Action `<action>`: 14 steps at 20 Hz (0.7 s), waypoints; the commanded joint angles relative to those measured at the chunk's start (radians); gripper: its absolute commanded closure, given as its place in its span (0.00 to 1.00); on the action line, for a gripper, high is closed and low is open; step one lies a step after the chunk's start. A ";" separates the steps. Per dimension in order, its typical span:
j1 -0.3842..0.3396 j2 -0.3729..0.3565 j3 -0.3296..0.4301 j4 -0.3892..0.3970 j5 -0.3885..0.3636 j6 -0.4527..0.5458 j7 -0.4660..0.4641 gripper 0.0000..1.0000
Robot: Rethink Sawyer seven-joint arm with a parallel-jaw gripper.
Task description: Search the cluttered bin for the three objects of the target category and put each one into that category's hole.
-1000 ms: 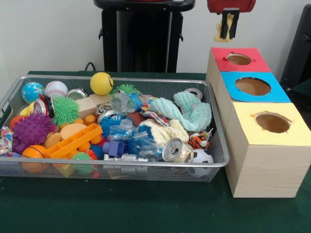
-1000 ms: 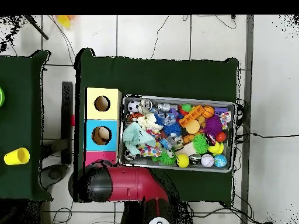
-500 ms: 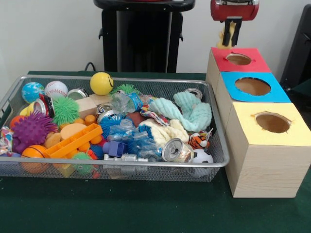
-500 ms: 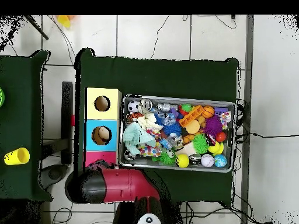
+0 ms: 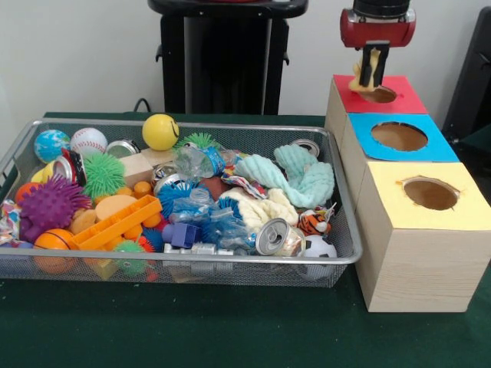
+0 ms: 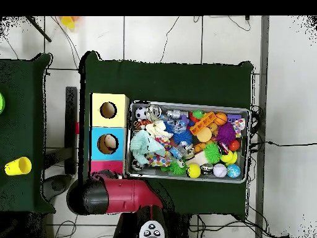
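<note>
Green tabletop (image 5: 230,330) carries the mesh bin (image 5: 176,261), packed with clutter, at nine o'clock of the boxes. The red-topped box (image 5: 399,96) sits at one o'clock. The end effector (image 5: 374,73) is clamped on the pale yellow plush (image 5: 360,75), right over the hole (image 5: 377,94). The tiger plush (image 5: 314,222) lies in the bin's five o'clock corner.
</note>
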 commanded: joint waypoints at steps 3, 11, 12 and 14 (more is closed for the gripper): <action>0.044 0.025 -0.016 0.029 0.082 -0.021 0.274 1.00; 0.083 0.027 -0.014 0.048 0.144 -0.051 0.270 0.00; 0.085 0.028 -0.018 0.046 0.142 -0.051 0.268 0.00; 0.088 0.029 -0.027 0.041 0.139 -0.051 0.264 0.00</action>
